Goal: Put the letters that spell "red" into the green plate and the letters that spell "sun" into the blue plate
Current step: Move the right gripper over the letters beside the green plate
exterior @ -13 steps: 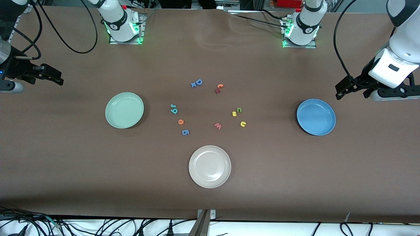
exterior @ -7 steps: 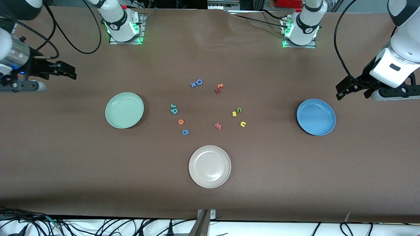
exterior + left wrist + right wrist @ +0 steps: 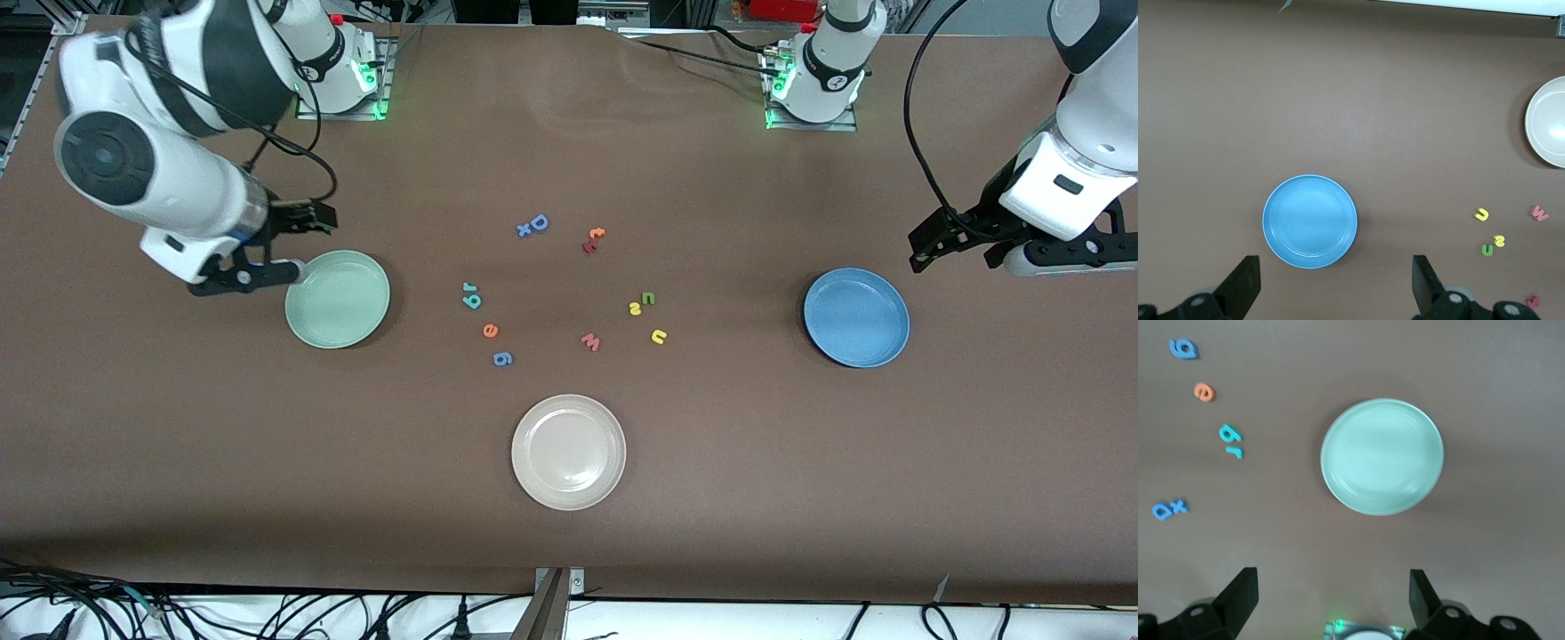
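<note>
The green plate (image 3: 337, 299) (image 3: 1382, 456) lies toward the right arm's end, the blue plate (image 3: 856, 317) (image 3: 1310, 221) toward the left arm's end. Between them lie the orange e (image 3: 490, 331) (image 3: 1203, 391), teal d (image 3: 473, 301) and thin teal r (image 3: 468, 287), then the green n (image 3: 648, 298), yellow s (image 3: 634, 308) and yellow u (image 3: 659, 336) (image 3: 1482, 215). My right gripper (image 3: 307, 219) (image 3: 1331, 583) hangs open and empty over the table beside the green plate. My left gripper (image 3: 933, 240) (image 3: 1335, 270) waits open and empty beside the blue plate.
A cream-white plate (image 3: 568, 452) sits nearest the front camera. Other letters lie among the task's letters: a blue 6 (image 3: 502, 358), a blue D with an x (image 3: 533, 225), an orange and red pair (image 3: 592, 239), and a pink w (image 3: 590, 341).
The right arm has swung in from the table's end until its gripper hangs beside the green plate. The left arm has barely moved. No letter has moved.
</note>
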`<state>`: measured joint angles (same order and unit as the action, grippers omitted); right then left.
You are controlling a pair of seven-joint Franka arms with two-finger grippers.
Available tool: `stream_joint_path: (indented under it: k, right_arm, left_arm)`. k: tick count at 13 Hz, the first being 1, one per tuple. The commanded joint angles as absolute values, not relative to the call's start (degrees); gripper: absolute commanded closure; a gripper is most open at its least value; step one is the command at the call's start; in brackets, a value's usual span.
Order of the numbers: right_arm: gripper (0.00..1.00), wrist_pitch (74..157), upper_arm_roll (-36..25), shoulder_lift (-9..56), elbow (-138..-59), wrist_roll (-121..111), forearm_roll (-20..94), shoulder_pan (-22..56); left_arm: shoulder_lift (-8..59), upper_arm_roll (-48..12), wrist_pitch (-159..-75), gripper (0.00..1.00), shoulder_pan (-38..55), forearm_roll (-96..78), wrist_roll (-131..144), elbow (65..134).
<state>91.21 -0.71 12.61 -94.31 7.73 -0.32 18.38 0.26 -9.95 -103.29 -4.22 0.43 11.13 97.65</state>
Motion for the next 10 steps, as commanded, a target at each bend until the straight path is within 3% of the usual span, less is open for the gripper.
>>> stream_joint_path:
  k: [1,10]
  right_arm:
    - [0.00,96.83,-1.05,16.86,-93.69,12.72,0.44,21.61]
    - [0.00,106.16,-1.06,25.30,-93.78,27.32,0.44,31.80]
  left_arm:
    - [1.05,-10.20,-102.66,0.00,-4.40,-1.32,11.43,95.98]
    - [3.16,-10.20,-104.57,0.00,-4.40,-3.85,11.51,96.15]
